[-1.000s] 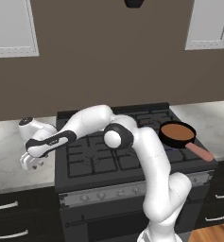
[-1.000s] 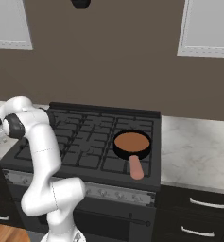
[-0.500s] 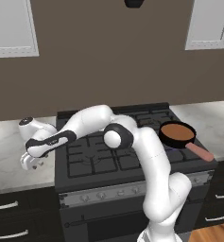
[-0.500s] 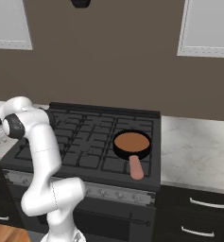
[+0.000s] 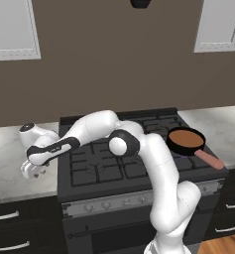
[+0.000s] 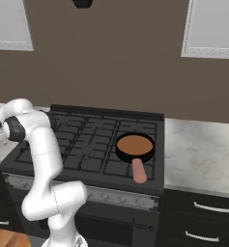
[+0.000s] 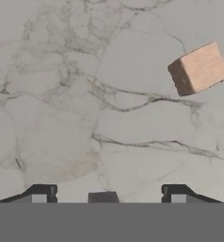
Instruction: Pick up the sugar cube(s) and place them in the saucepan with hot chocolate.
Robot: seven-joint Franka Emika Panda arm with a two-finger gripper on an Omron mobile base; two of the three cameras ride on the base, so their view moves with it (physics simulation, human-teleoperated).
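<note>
My gripper (image 5: 32,171) hangs low over the marble counter (image 5: 7,149) left of the stove, pointing down. In the hand view its fingertips (image 7: 38,194) stand wide apart, open. The top of a small grey-shaded sugar cube (image 7: 102,197) shows between them, touching neither. A second sugar cube (image 7: 198,69), orange-tan, lies on the marble further off, toward the upper right of that view. The saucepan with hot chocolate (image 5: 186,140) (image 6: 134,146), black with a pinkish handle, sits on the stove's front right burner, far from the gripper.
The black stove (image 5: 114,163) with its grates lies between the gripper and the saucepan. My arm reaches across the stove's left side. More marble counter (image 6: 198,154) extends to the right of the stove. Drawers run below the counters.
</note>
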